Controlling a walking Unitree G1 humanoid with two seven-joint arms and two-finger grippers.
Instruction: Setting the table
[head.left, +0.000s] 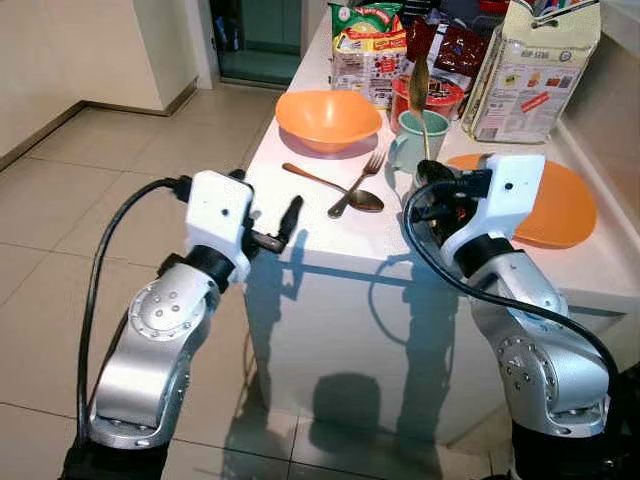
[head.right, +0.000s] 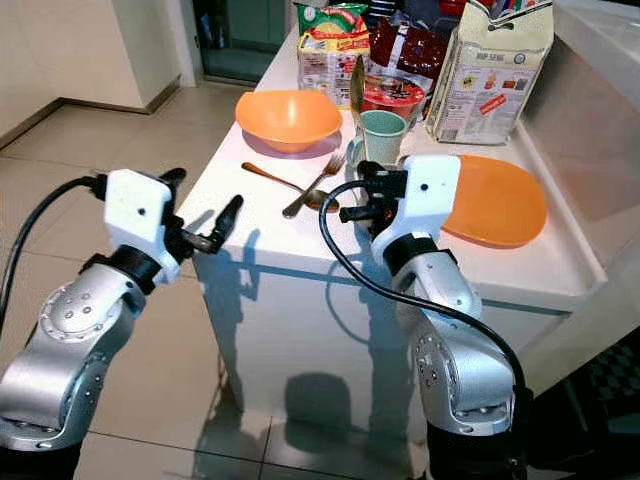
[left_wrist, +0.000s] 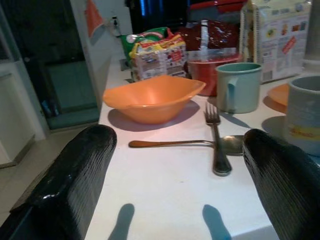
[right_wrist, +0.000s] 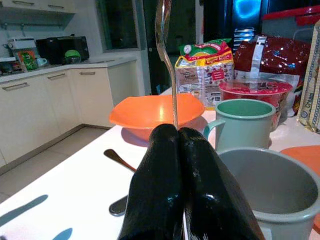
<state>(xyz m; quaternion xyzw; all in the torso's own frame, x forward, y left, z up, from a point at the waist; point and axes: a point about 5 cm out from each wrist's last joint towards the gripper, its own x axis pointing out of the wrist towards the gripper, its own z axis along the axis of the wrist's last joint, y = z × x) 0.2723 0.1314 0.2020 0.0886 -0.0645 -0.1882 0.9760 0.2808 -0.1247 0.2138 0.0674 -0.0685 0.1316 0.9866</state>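
Spoon (right_wrist: 165, 55) pinched upright in right gripper (right_wrist: 179, 145) beside grey mug (right_wrist: 270, 185).

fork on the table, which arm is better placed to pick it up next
Left. The left gripper is open and faces the fork across the table edge; the right gripper is shut on a spoon.

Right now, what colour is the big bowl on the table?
The bowl is orange, on the white table. It shows best in the left wrist view.
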